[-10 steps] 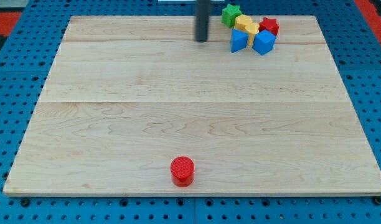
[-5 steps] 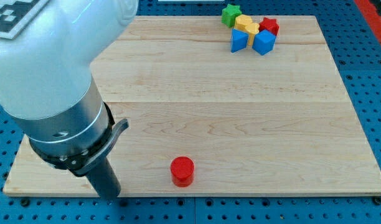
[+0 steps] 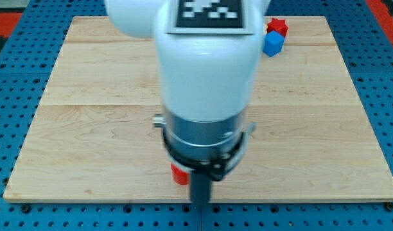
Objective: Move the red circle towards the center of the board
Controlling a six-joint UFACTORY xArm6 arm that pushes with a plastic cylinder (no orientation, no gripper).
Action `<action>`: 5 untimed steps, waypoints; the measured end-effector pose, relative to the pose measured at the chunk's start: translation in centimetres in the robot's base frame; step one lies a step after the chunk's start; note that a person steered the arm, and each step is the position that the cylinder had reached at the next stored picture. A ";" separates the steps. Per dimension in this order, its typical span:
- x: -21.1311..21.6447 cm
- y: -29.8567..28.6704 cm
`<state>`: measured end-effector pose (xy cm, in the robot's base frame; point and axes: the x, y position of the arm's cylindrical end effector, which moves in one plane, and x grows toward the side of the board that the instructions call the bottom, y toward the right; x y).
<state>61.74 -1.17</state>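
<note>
Arm: white body with dark lower collar fills the middle of the camera view, blocks most of the board centre and top middle
Marker: black-and-white tag on top of the arm, cut off by the view's top edge
Rod: dark, straight, comes out under the collar, points to the view's bottom
My tip: at the board's bottom edge, just right of and below the red circle; touching or apart, cannot tell
Jaws: none on this rig, rod only, nothing to open or close
Red circle: near the board's bottom edge, a little left of middle; only a small left sliver shows, rest hidden behind the collar and rod; round shape hard to confirm from this sliver
Red block: top right of the board, just right of the arm, shape looks star-like but hard to make out
Blue block: just below the red block, touching or nearly, left part cut by the arm, shape unclear
Other blocks: anything left of those two at the top is behind the arm, cannot tell
Board: light wood, left and right parts visible, corners in view
Base: blue perforated surface around the board
</note>
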 end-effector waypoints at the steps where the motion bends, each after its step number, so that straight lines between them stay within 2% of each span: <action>1: -2.9 -1.2; 3: -9.7 -5.2; 4: -10.0 -9.0; 5: -12.3 -6.8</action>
